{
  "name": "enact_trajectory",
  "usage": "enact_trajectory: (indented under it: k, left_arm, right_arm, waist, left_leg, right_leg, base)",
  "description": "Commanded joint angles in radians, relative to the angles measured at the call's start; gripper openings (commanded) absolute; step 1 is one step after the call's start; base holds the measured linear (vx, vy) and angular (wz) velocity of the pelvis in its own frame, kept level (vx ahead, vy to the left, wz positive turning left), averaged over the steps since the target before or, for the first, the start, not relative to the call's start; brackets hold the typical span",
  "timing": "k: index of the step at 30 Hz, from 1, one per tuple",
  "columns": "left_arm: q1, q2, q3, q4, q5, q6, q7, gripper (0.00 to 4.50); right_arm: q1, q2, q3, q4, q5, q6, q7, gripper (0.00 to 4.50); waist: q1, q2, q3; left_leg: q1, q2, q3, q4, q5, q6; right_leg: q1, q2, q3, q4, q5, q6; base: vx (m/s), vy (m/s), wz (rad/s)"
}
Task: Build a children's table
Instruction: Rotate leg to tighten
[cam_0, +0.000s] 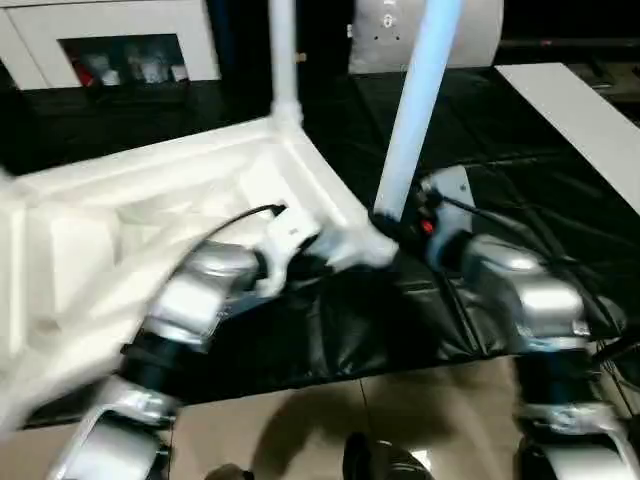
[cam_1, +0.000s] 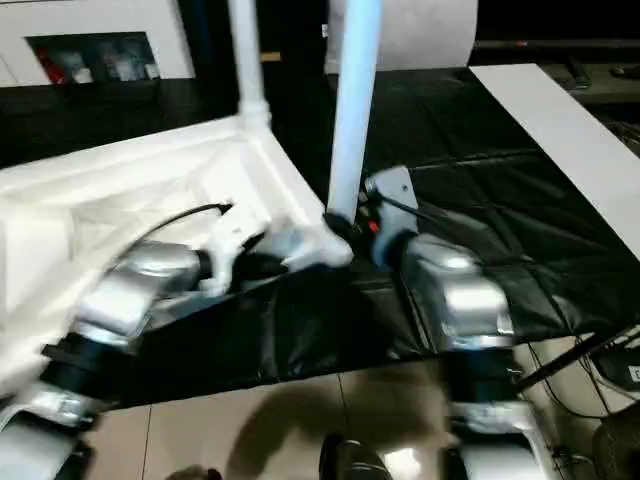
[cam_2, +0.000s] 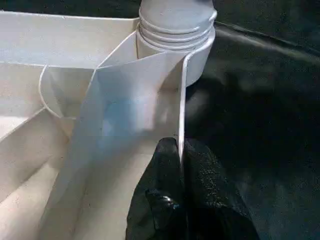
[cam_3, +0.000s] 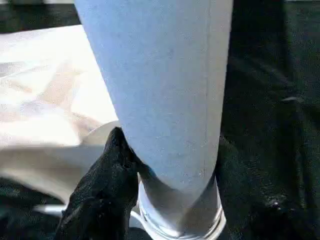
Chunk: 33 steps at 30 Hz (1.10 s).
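White plastic children's table (cam_0: 150, 210), lying upside down on the black-sheeted work table (cam_0: 520, 200), ribbed underside up. Left gripper (cam_2: 181, 165) is clamped on a thin rim wall at the near corner, just beside a corner socket (cam_2: 175, 35). Right gripper (cam_3: 150, 165) grips the base of a leg (cam_0: 415, 110) at that corner. Leg's long axis rises steeply, tilted slightly. A second leg (cam_0: 284, 60) stands upright in the far corner.

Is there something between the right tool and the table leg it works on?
Nothing visible. The right tool is already at the leg, one black finger against its lower end just above the corner socket of the upturned table top.
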Motion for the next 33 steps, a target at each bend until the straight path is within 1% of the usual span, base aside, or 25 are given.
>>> enact_trajectory:
  k: [1,2,3,4,5,7,9,10,11,12,13,15,19,20,21,22,23,24,25,26,28,30,31,32,33]
  left_arm:
    - [-0.023,-0.074,-0.008,-0.045,-0.007,0.014,0.079,0.00]
    - [-0.025,-0.083,-0.017,-0.044,-0.002,0.013,0.085,0.00]
    - [-0.028,-0.082,-0.026,-0.041,0.005,0.008,0.084,0.00]
    - [-0.032,-0.078,-0.035,-0.040,0.012,0.012,0.090,0.00]
    - [-0.032,-0.074,-0.036,-0.040,0.013,0.014,0.090,0.00]
    - [-0.030,-0.061,-0.033,-0.042,0.015,0.010,0.084,0.00]
    - [-0.023,-0.037,-0.037,-0.047,0.017,-0.005,0.067,0.00]
    - [-0.015,-0.023,-0.035,-0.052,0.016,-0.010,0.057,0.00]
    - [-0.009,-0.006,-0.039,-0.053,0.017,-0.025,0.037,0.00]
    - [-0.007,-0.002,-0.040,-0.053,0.017,-0.028,0.033,0.00]
    - [-0.002,0.011,-0.042,-0.052,0.015,-0.037,0.019,0.00]
    - [0.005,0.033,-0.043,-0.052,0.006,-0.058,-0.011,0.00]
    - [0.018,0.086,-0.054,-0.045,-0.011,-0.104,-0.083,0.00]
    - [0.019,0.090,-0.055,-0.044,-0.011,-0.109,-0.088,0.00]
    - [0.022,0.114,-0.065,-0.037,-0.016,-0.145,-0.126,0.00]
    - [0.028,0.140,-0.073,-0.033,-0.028,-0.181,-0.179,0.00]
    - [0.029,0.152,-0.079,-0.029,-0.032,-0.201,-0.202,0.00]
    - [0.029,0.171,-0.090,-0.023,-0.035,-0.225,-0.239,0.00]
    - [0.029,0.179,-0.096,-0.019,-0.037,-0.237,-0.255,0.00]
    - [0.029,0.199,-0.109,-0.012,-0.038,-0.276,-0.295,0.00]
    - [0.029,0.208,-0.115,-0.008,-0.039,-0.297,-0.313,0.00]
    - [0.030,0.249,-0.144,-0.004,-0.047,-0.353,-0.406,0.00]
    - [0.030,0.249,-0.144,-0.004,-0.047,-0.353,-0.406,0.00]
    - [0.030,0.263,-0.154,-0.003,-0.047,-0.372,-0.436,0.00]
    - [0.030,0.263,-0.154,-0.003,-0.047,-0.372,-0.436,0.00]
  right_arm:
    - [0.011,0.069,0.071,0.039,-0.001,-0.018,-0.022,1.96]
    - [0.012,0.077,0.066,0.040,-0.001,-0.046,-0.031,2.50]
    - [0.014,0.080,0.057,0.036,0.008,-0.063,-0.025,2.63]
    - [0.019,0.085,0.049,0.023,0.016,-0.071,-0.025,2.63]
    - [0.022,0.083,0.046,0.016,0.019,-0.070,-0.022,2.69]
    - [0.034,0.071,0.042,-0.003,0.025,-0.070,-0.009,2.99]
    - [0.049,0.043,0.040,-0.020,0.029,-0.081,0.018,3.12]
    - [0.059,0.015,0.042,-0.025,0.029,-0.101,0.043,3.15]
    - [0.068,-0.015,0.041,-0.028,0.028,-0.117,0.073,3.37]
    - [0.070,-0.021,0.041,-0.028,0.029,-0.120,0.079,3.37]
    - [0.073,-0.045,0.037,-0.027,0.034,-0.134,0.111,3.56]
    - [0.075,-0.086,0.029,-0.020,0.047,-0.157,0.174,3.60]
    - [0.072,-0.181,0.031,-0.011,0.074,-0.188,0.322,3.99]
    - [0.072,-0.187,0.033,-0.010,0.076,-0.190,0.332,4.05]
    - [0.072,-0.230,0.046,-0.008,0.086,-0.207,0.406,4.05]
    - [0.077,-0.280,0.066,-0.010,0.104,-0.229,0.507,4.31]
    - [0.076,-0.297,0.069,-0.006,0.114,-0.231,0.543,4.31]
    - [0.073,-0.321,0.073,0.002,0.125,-0.234,0.592,4.41]
    - [0.071,-0.330,0.076,0.006,0.127,-0.238,0.609,4.47]
    - [0.064,-0.352,0.084,0.018,0.129,-0.246,0.646,4.49]
    - [0.060,-0.361,0.087,0.026,0.129,-0.250,0.662,4.49]
    - [0.047,-0.401,0.108,0.043,0.160,-0.251,0.787,4.49]
    - [0.047,-0.401,0.108,0.043,0.160,-0.251,0.787,4.49]
    - [0.043,-0.415,0.118,0.047,0.168,-0.253,0.827,4.49]
    - [0.043,-0.415,0.118,0.047,0.168,-0.253,0.827,4.33]
  waist:
    - [0.005,-0.011,-0.072]
    - [0.006,-0.011,-0.073]
    - [0.007,-0.009,-0.073]
    - [0.008,-0.008,-0.076]
    - [0.008,-0.008,-0.076]
    - [0.011,-0.007,-0.078]
    - [0.014,-0.007,-0.079]
    - [0.017,-0.007,-0.079]
    - [0.019,-0.005,-0.079]
    - [0.020,-0.005,-0.078]
    - [0.022,-0.006,-0.077]
    - [0.023,-0.005,-0.078]
    - [0.023,-0.006,-0.075]
    - [0.024,-0.005,-0.076]
    - [0.023,-0.006,-0.076]
    - [0.026,-0.006,-0.078]
    - [0.027,-0.005,-0.078]
    - [0.028,-0.008,-0.080]
    - [0.031,-0.007,-0.081]
    - [0.033,-0.007,-0.081]
    - [0.037,-0.006,-0.081]
    - [0.045,-0.007,-0.083]
    - [0.051,-0.010,-0.085]
    - [0.057,-0.009,-0.084]
    - [0.057,-0.009,-0.084]
  left_leg:
    - [-0.014,0.002,0.009,-0.062,-0.063,0.113]
    - [-0.014,0.003,0.008,-0.063,-0.058,0.118]
    - [-0.014,0.004,0.008,-0.062,-0.050,0.121]
    - [-0.016,0.005,0.007,-0.062,-0.022,0.144]
    - [-0.016,0.006,0.006,-0.061,-0.010,0.151]
    - [-0.015,0.008,0.006,-0.059,0.031,0.178]
    - [-0.016,0.008,0.006,-0.058,0.045,0.190]
    - [-0.015,0.010,0.007,-0.057,0.060,0.208]
    - [-0.013,0.010,0.008,-0.056,0.061,0.214]
    - [-0.013,0.011,0.008,-0.056,0.058,0.216]
    - [-0.013,0.012,0.008,-0.057,0.053,0.216]
    - [-0.014,0.011,0.008,-0.057,0.042,0.213]
    - [-0.014,0.011,0.009,-0.059,-0.014,0.195]
    - [-0.014,0.011,0.008,-0.058,-0.014,0.191]
    - [-0.014,0.011,0.009,-0.059,-0.014,0.188]
    - [-0.014,0.010,0.008,-0.057,-0.027,0.195]
    - [-0.014,0.011,0.008,-0.057,-0.022,0.196]
    - [-0.013,0.013,0.008,-0.057,-0.016,0.205]
    - [-0.011,0.014,0.008,-0.056,-0.011,0.207]
    - [-0.011,0.015,0.008,-0.056,-0.001,0.209]
    - [-0.009,0.017,0.009,-0.056,0.006,0.206]
    - [-0.007,0.018,0.009,-0.056,0.005,0.205]
    - [-0.006,0.021,0.010,-0.056,0.009,0.206]
    - [-0.003,0.023,0.010,-0.057,0.016,0.206]
    - [-0.003,0.023,0.010,-0.057,0.016,0.206]
  right_leg:
    - [0.083,-0.052,0.051,-0.076,-0.445,-0.026]
    - [0.083,-0.054,0.052,-0.073,-0.434,-0.032]
    - [0.083,-0.054,0.054,-0.070,-0.418,-0.040]
    - [0.086,-0.052,0.058,-0.059,-0.359,-0.062]
    - [0.086,-0.053,0.060,-0.055,-0.338,-0.071]
    - [0.087,-0.054,0.064,-0.046,-0.282,-0.102]
    - [0.089,-0.055,0.065,-0.042,-0.262,-0.113]
    - [0.088,-0.055,0.066,-0.038,-0.244,-0.129]
    - [0.087,-0.055,0.067,-0.039,-0.244,-0.130]
    - [0.086,-0.055,0.067,-0.040,-0.247,-0.133]
    - [0.088,-0.055,0.067,-0.040,-0.256,-0.136]
    - [0.089,-0.056,0.066,-0.042,-0.268,-0.135]
    - [0.090,-0.055,0.065,-0.051,-0.328,-0.116]
    - [0.090,-0.056,0.065,-0.050,-0.330,-0.114]
    - [0.089,-0.055,0.066,-0.051,-0.331,-0.114]
    - [0.092,-0.055,0.065,-0.052,-0.337,-0.108]
    - [0.092,-0.055,0.067,-0.048,-0.327,-0.111]
    - [0.091,-0.055,0.067,-0.047,-0.318,-0.117]
    - [0.089,-0.056,0.068,-0.046,-0.313,-0.121]
    - [0.087,-0.055,0.068,-0.044,-0.308,-0.129]
    - [0.085,-0.056,0.069,-0.043,-0.309,-0.140]
    - [0.087,-0.058,0.070,-0.041,-0.311,-0.146]
    - [0.086,-0.059,0.072,-0.038,-0.307,-0.148]
    - [0.083,-0.059,0.073,-0.036,-0.301,-0.154]
    - [0.083,-0.059,0.073,-0.036,-0.301,-0.154]
  base:
    - [0.000,0.000,0.00]
    - [0.000,0.000,0.00]
    - [0.000,0.000,0.00]
    - [0.000,0.000,0.00]
    - [0.000,0.000,0.00]
    - [0.000,0.000,0.00]
    - [0.000,0.000,0.00]
    - [0.000,0.000,0.00]
    - [0.000,0.000,0.00]
    - [0.000,0.000,0.00]
    - [0.000,0.000,0.00]
    - [0.000,0.000,0.00]
    - [0.000,0.000,0.00]
    - [0.000,0.000,0.00]
    - [0.000,0.000,0.00]
    - [0.000,0.000,0.00]
    - [0.000,0.000,0.00]
    - [0.000,0.000,0.00]
    - [0.000,0.000,0.00]
    - [0.000,0.000,0.00]
    - [0.000,0.000,0.00]
    - [0.000,0.000,0.00]
    - [0.000,0.000,0.00]
    - [0.000,0.000,0.00]
    - [0.000,0.000,0.00]
